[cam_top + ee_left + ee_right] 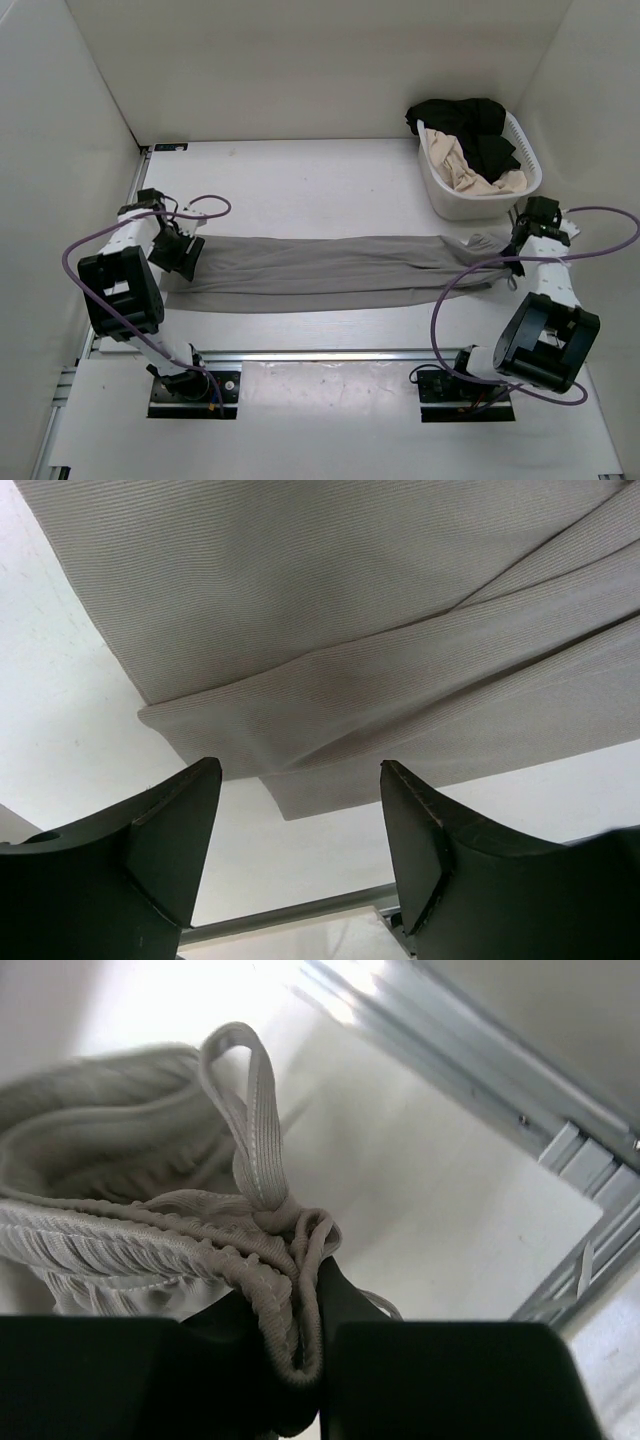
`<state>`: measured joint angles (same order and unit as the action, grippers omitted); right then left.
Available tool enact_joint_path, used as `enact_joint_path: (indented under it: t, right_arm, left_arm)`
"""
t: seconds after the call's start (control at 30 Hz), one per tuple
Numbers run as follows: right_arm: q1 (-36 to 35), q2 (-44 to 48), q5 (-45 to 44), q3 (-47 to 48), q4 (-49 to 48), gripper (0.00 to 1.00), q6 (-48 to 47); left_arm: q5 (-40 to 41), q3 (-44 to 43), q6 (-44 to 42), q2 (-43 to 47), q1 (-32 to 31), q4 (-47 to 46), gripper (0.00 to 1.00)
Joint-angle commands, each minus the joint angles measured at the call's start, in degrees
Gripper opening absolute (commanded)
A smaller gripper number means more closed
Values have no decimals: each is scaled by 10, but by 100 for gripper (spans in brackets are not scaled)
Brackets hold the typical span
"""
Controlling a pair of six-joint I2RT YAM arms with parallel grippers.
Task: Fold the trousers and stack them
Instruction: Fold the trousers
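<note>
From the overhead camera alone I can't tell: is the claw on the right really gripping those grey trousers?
Observer: Yes. The right wrist camera shows the right gripper shut on the ribbed waistband of the trousers, which is bunched between its fingers.
Operator: And the left claw?
Observer: The left wrist camera shows the left gripper open, with its fingers spread and clamping nothing.
Operator: What's in front of it?
Observer: The hem end of the legs, with layers overlapping, lying on the white table.
</note>
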<state>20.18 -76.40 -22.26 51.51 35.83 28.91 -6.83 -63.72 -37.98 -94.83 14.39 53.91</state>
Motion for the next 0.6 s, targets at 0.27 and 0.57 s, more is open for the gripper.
enact_joint_path:
  t: [0.27, 0.57]
  right_arm:
    - [16, -39, 110, 14, -43, 19, -12]
    - [16, -83, 65, 8, -60, 69, -6]
  left_arm:
    - [-3, 25, 4, -48, -2, -37, 77]
    - [18, 25, 38, -85, -15, -37, 80]
